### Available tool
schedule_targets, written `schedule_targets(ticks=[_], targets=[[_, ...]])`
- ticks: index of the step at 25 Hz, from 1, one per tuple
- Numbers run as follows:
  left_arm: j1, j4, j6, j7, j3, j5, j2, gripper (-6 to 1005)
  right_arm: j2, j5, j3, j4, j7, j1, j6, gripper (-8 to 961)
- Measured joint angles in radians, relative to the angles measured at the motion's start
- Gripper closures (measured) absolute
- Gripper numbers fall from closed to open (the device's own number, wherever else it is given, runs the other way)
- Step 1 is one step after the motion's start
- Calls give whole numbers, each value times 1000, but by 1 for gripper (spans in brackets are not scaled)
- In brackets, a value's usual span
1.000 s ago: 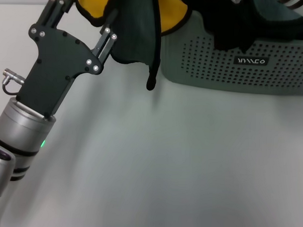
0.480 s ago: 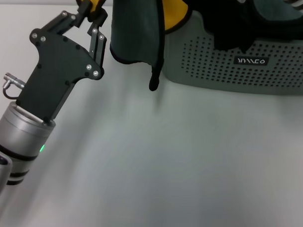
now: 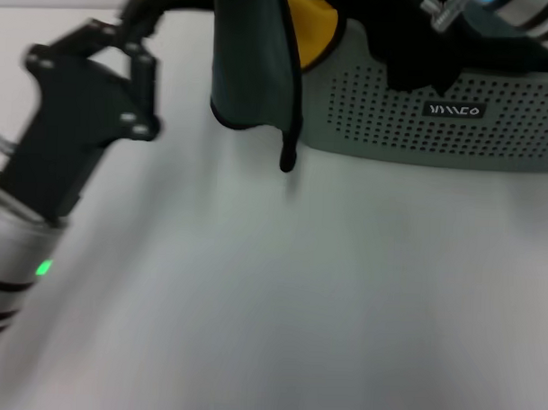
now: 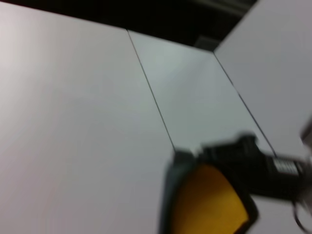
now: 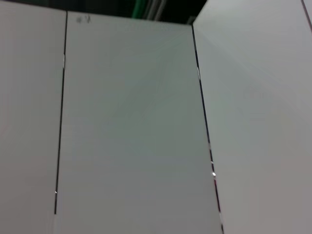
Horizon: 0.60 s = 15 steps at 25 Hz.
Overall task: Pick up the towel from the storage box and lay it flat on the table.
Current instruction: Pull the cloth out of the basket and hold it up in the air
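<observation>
Bench (image 3: 280, 295): smooth plain white, matte. Storage box (image 3: 493, 132), sage plastic w/ rows of small holes, rounded corner, sits at far right. Towel (image 3: 256, 65) hangs off box's left edge, soft green-grey face, yellow-orange behind, black edging. Left pincer (image 3: 141, 16) clenched on towel's yellow corner. Right pincer: can't tell.

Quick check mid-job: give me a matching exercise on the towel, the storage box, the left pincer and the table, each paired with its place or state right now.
Things:
1. towel
2. storage box
3. left pincer
4. table

Places or states:
A. stands at the table's far right, black label facing the camera
B. at the towel's yellow corner, upper left
C. hangs in folds above the table, beside the box
D. bare white surface in front

Pairs: 1-C, 2-A, 3-B, 4-D
</observation>
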Motion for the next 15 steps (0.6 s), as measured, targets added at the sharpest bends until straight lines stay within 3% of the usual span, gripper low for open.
schedule_targets(ticks=[7, 15], targets=[[80, 276, 72, -517, -9, -61, 5, 979, 0, 11, -93, 64, -4, -66, 49, 890], [103, 451, 72, -803, -1, -175, 9, 984, 0, -69, -178, 62, -83, -206, 106, 886]])
